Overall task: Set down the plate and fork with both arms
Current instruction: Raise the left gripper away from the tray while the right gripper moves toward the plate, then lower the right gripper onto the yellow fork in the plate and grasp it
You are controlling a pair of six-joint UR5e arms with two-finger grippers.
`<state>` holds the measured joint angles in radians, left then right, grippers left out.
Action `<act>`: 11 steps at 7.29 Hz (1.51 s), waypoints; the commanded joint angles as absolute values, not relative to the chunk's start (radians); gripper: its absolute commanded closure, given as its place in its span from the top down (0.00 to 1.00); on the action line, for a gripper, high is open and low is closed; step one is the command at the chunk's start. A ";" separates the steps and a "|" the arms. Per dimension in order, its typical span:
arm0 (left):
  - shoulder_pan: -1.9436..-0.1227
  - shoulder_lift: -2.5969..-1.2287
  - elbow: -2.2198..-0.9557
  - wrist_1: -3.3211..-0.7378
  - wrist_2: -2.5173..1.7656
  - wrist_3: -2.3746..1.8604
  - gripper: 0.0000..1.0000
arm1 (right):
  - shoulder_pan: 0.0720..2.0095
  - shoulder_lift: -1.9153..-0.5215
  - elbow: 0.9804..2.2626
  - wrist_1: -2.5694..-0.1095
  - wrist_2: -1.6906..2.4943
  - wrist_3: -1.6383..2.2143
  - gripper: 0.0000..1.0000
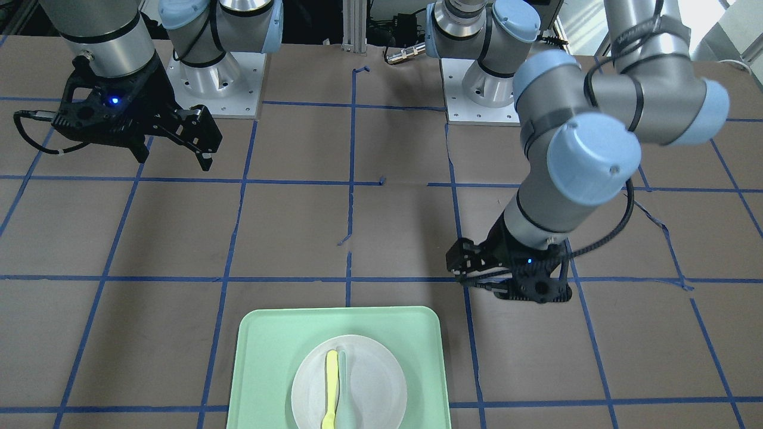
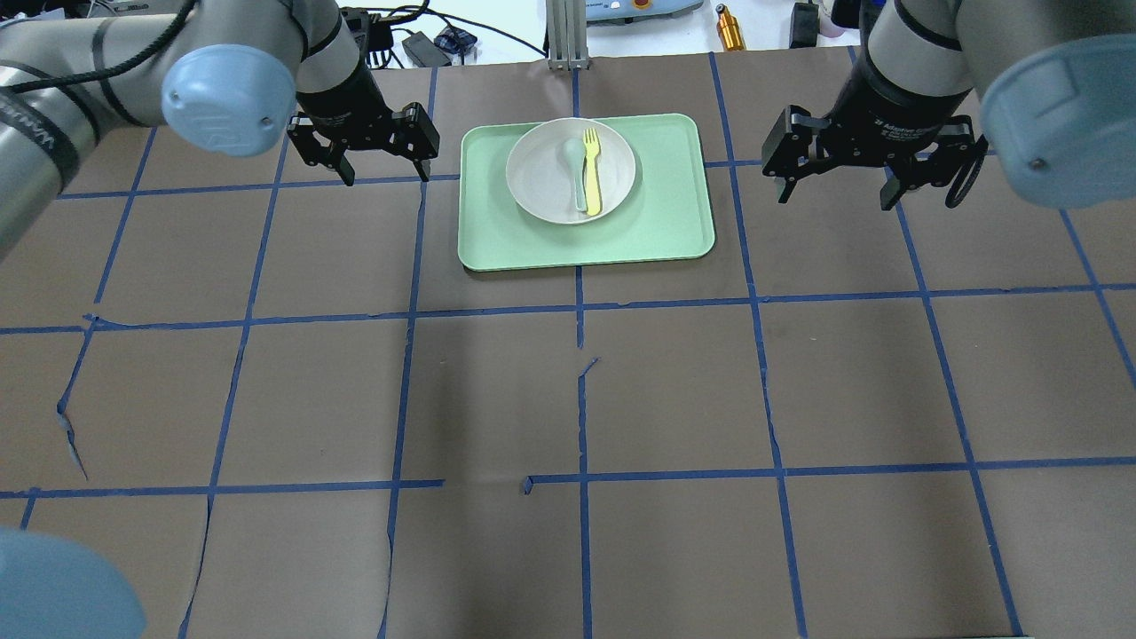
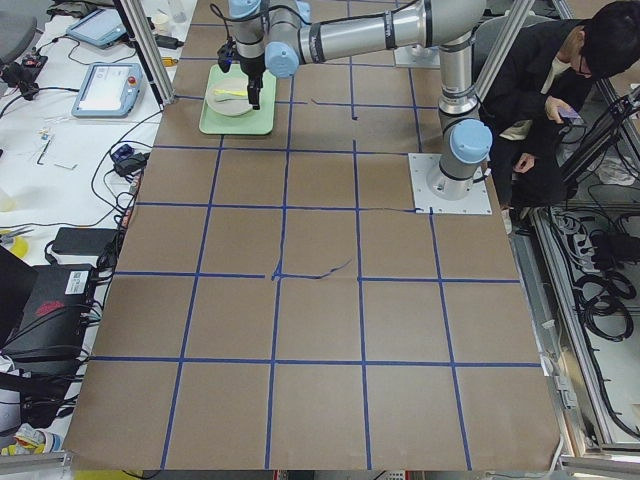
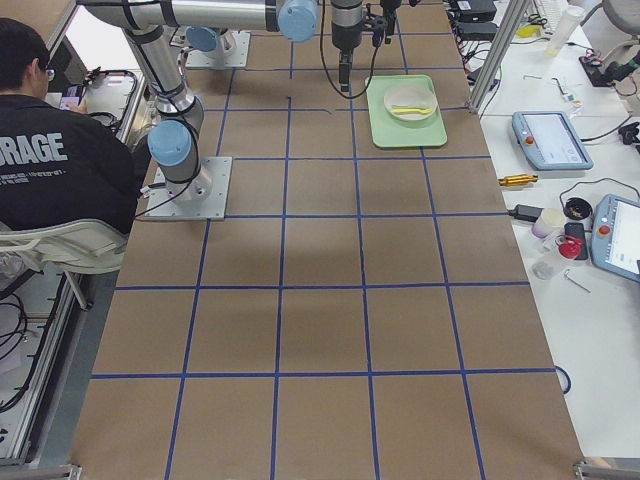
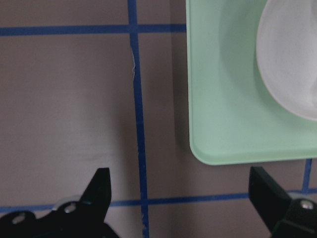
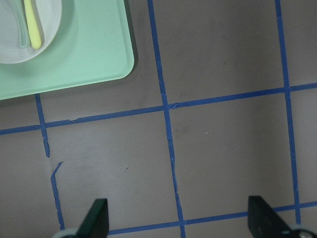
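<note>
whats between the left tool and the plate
Overhead view: from the left tool, a strip of brown table with a blue tape line, then the green tray's bare floor up to the plate.

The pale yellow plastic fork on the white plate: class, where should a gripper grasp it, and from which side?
The pale yellow plastic fork is probably best gripped at its handle end, from straight above: it lies flat on the round white plate. The grey-green spoon lies close along its left, so the right gripper, on the free side, suits.
</note>
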<state>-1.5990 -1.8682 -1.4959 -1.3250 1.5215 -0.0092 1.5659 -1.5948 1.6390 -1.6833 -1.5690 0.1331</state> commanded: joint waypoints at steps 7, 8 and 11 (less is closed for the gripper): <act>-1.600 -1.643 -1.674 -1.365 1.534 -0.034 1.00 | 1.764 -1.132 1.390 -1.839 -1.677 0.210 1.00; -1.600 -1.646 -1.675 -1.365 1.534 -0.034 1.00 | 1.775 -1.021 1.274 -1.832 -1.680 0.224 1.00; -1.600 -1.647 -1.677 -1.367 1.532 -0.034 1.00 | 1.779 -0.822 1.094 -1.894 -1.675 0.256 0.85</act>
